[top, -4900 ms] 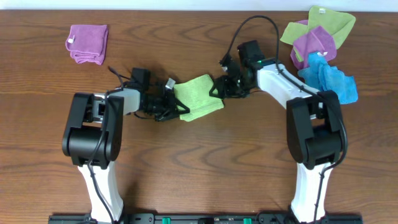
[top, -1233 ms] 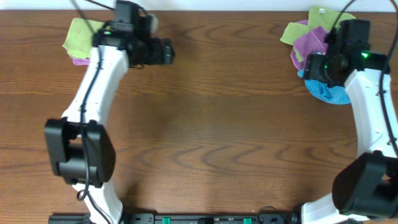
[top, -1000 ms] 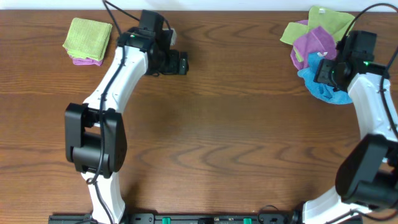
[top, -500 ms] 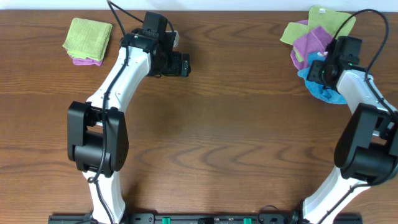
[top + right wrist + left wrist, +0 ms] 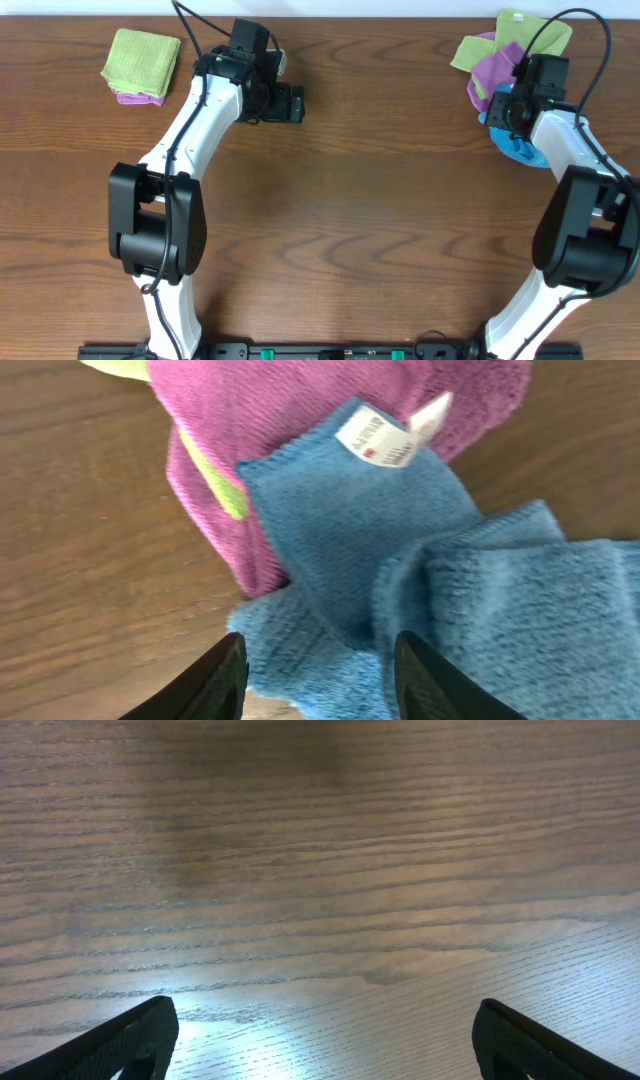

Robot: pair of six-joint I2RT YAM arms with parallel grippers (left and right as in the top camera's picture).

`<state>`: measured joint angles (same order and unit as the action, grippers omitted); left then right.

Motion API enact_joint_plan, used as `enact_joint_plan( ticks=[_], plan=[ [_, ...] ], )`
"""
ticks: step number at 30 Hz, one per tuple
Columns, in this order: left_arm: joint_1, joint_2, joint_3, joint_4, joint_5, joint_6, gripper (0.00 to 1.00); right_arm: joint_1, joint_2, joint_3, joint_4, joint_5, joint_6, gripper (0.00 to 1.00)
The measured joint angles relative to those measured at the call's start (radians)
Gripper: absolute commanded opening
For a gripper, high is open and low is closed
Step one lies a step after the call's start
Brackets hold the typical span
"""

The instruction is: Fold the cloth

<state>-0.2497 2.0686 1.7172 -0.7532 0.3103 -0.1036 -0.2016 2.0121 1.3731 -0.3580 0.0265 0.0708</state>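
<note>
Right of the folded lime-green microfibre cloth, your left gripper hung wide open and empty. Farther right, your right gripper gaped empty over the bright blue towel, seemingly to grasp it.

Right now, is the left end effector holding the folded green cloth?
No, the left end effector is open over the table, and the green cloth lies apart from it on a purple cloth.
</note>
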Motion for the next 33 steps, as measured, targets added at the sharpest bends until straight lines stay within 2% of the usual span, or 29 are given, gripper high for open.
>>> enact_joint_plan(
  ticks=[7,10,14,20,21,29,33],
  plan=[
    [0.0,0.0,0.0,0.0,0.0,0.0,0.95,0.0,0.005,0.0,-0.014,0.06,-0.004,0.45],
    [0.0,0.0,0.0,0.0,0.0,0.0,0.95,0.0,0.007,0.0,-0.019,0.08,-0.008,0.37],
    [0.0,0.0,0.0,0.0,-0.004,0.0,0.96,0.0,0.01,0.0,-0.027,0.097,-0.009,0.35],
    [0.0,0.0,0.0,0.0,-0.012,0.0,0.95,-0.002,0.01,0.0,-0.031,0.106,-0.016,0.04],
    [0.0,0.0,0.0,0.0,-0.015,0.0,0.95,-0.002,0.01,0.0,-0.032,0.108,-0.015,0.01],
    [0.0,0.0,0.0,0.0,-0.023,0.0,0.95,-0.002,0.01,0.001,-0.045,0.124,-0.013,0.01],
    [0.0,0.0,0.0,0.0,-0.023,0.008,0.95,0.0,0.01,0.03,-0.134,0.128,-0.012,0.01]
  ],
)
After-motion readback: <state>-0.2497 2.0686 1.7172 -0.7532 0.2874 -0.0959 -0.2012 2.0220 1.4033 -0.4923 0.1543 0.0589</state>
